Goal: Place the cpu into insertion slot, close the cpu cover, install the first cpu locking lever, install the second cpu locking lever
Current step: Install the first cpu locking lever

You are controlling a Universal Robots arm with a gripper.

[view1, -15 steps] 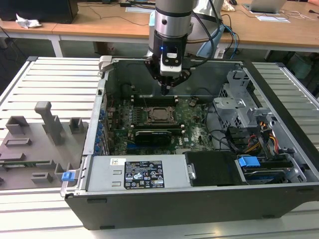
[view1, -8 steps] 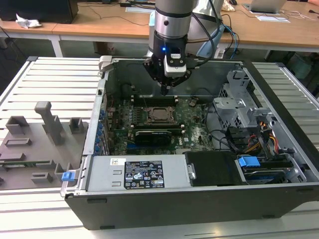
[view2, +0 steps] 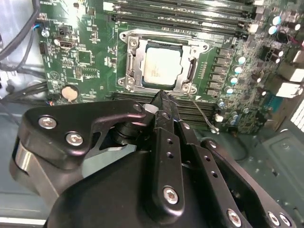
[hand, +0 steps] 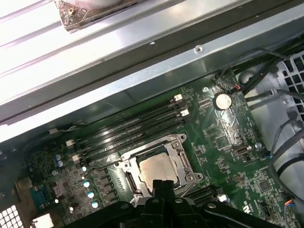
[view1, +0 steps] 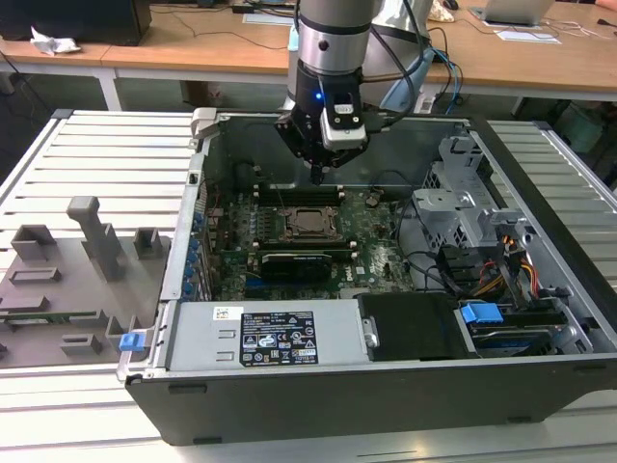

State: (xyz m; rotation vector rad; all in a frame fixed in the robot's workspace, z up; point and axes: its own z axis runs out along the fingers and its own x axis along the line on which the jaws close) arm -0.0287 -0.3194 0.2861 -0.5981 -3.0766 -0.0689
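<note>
Now fingers (view2: 161, 97) pressed together, empty, above cpu (view2: 162, 65) under cpu cover (view2: 131, 61)

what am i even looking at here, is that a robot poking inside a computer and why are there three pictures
Yes. A robot arm reaches into an open computer case lying on a slatted table. The exterior view is taken from off the arm; both wrist views come from cameras riding on it, looking past the gripper at the green motherboard. The gripper's fingers are closed together, holding nothing, just beside the socket. The cpu already sits in that socket, with the cpu cover down around it. A grey parts tray lies at the exterior view's left.
</note>
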